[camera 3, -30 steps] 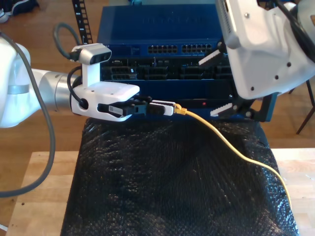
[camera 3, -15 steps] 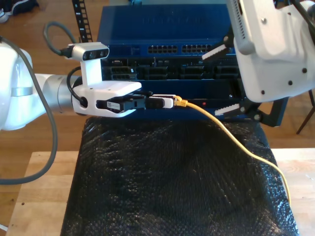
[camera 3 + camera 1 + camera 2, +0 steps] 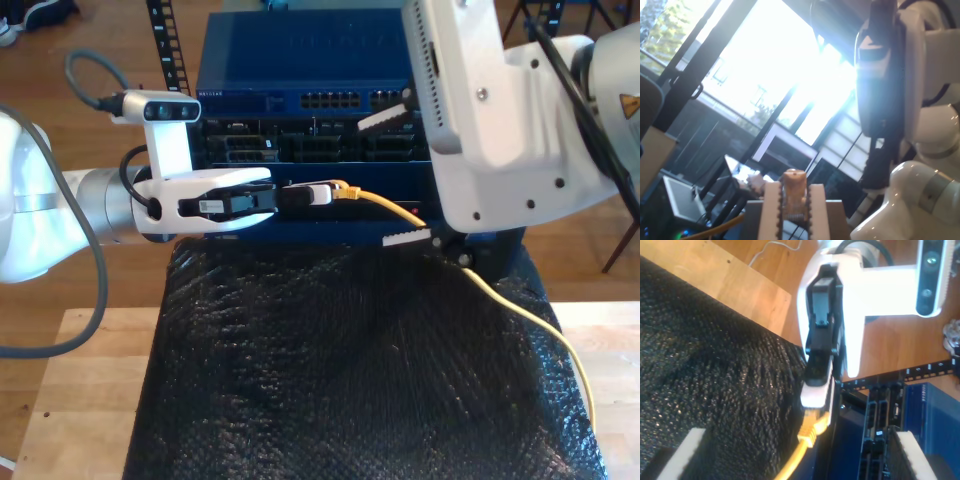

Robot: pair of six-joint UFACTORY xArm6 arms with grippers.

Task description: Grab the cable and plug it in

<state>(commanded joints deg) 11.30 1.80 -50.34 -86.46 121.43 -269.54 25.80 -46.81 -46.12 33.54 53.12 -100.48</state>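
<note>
You see a long thin yellow network cable (image 3: 520, 318) running from the exterior view's lower right, up across a black crinkled plastic mat (image 3: 340, 380) that covers a light wooden table (image 3: 80, 400). Its plug end is at the front of a blue metal rack unit w/ rows of ports (image 3: 300, 50).

My first gripper (image 3: 318, 193) reaches in horizontally from the exterior view's left on a white arm. Its white fingers are clamped on the cable's plug end. In the first wrist view the yellow boot of the cable (image 3: 794, 185) sits upright between the two toothed pads of my first gripper (image 3: 794, 205).

The plug tip points back into my first gripper. It doesn't touch a port.

My second gripper (image 3: 395, 178) hangs at the exterior view's upper right, jaws spread wide & holding nothing. One white toothed finger is near the port row, the other just above the mat's back edge, w/ the cable passing between them.

In the second wrist view, my second gripper (image 3: 799, 460) looks straight at the held cable (image 3: 810, 432).
</note>
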